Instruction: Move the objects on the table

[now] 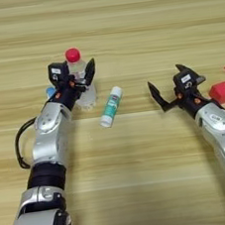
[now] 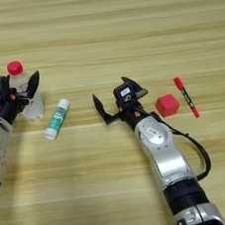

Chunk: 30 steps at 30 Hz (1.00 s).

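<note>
- Small clear plastic bottle (image 1: 79, 76) with a red cap (image 1: 72, 55) standing upright at the left of the counter (image 1: 122, 13), sitting between the black fingers (image 1: 90, 70) of the left end effector (image 1: 75, 74).
- Fingers flanking the bottle on both sides; appearing to be closing on it or already gripping, though real contact being impossible to confirm.
- Peeking out just behind the left wrist, a small blue thing (image 1: 50, 91), mostly hidden.
- Lying on its side just right of the bottle, a slim tube (image 1: 111, 106) with white ends and a green label, smooth and cylindrical, apart from both end effectors.
- Hovering right of centre, the right end effector (image 2: 115, 101) with fingers spread wide apart, holding nothing.
- Resting just beyond it, a small red cube (image 2: 167, 105), matte and sharp-edged, and further right a thin red pen (image 2: 186, 96) lying almost straight away from the robot.
- Judging the step in hand: securing the bottle; next move likely calling for a firm, level lift, the light bottle being prone to tipping or slipping.
</note>
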{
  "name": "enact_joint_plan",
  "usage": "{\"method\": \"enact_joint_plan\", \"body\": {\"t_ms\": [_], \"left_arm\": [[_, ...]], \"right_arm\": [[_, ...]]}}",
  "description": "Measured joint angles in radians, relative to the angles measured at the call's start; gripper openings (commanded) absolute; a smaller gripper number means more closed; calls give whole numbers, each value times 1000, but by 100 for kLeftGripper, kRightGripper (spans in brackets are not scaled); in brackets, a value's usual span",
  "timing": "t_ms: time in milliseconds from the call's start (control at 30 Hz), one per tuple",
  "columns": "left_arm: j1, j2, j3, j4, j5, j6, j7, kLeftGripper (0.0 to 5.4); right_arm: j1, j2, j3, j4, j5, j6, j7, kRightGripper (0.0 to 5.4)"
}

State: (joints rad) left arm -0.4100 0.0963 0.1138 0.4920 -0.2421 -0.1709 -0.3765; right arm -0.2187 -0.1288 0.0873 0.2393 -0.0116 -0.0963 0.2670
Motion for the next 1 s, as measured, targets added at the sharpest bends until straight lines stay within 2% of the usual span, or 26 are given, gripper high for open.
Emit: {"method": "enact_joint_plan", "body": {"t_ms": [200,633,867,1000], "left_arm": [[0,-1,2,1,0,-2,-1,313],[1,-1,3,-2,-2,-1,-7,313],[10,1,3,-92,-9,25,-19,313],[10,5,5,-158,-36,61,-20,313]], "right_arm": [[0,0,0,0,0,0,0,540],[0,0,0,0,0,0,0,540],[0,2,8,-2,0,-3,2,540],[0,3,16,-6,0,-9,3,540]]}}
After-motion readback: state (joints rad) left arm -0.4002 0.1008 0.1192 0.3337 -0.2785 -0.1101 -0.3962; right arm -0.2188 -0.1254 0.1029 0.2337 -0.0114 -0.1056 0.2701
